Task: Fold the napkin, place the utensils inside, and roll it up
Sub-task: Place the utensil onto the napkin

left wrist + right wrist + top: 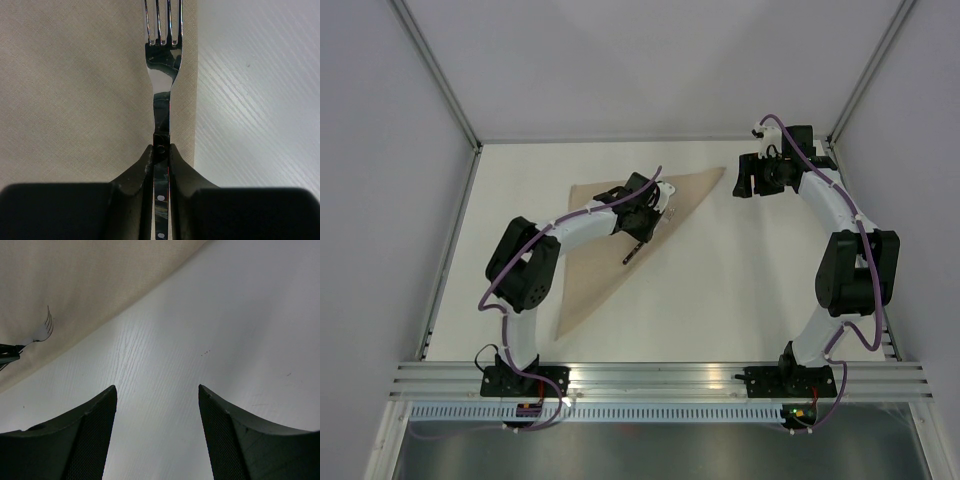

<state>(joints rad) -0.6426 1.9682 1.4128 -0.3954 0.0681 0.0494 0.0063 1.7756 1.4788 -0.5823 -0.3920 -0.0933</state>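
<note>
Top external view: the left gripper (pixel 642 212) pinches the fork (pixel 632 255) over the folded napkin (pixel 588 285), while the right gripper (pixel 740 180) hangs apart near the far right corner of the table (pixel 720 290).

Left wrist view shows the two dark fingers (pixel 137 172) pressed against the fork (pixel 162 75) at its dark riveted handle. The silvery prongs point away over the tan napkin (pixel 75 100), just inside the cloth's edge where it meets the white table (pixel 255 100). Whether the fork touches the cloth cannot be told. Seen from above, the napkin lies as a triangle left of the table's middle, one corner pointing toward the right gripper. Right wrist view shows its fingers (pixel 95 430) spread wide over bare table (pixel 200 330), holding nothing, with the napkin (pixel 75 280) and the fork's prongs (pixel 45 327) beyond.
</note>
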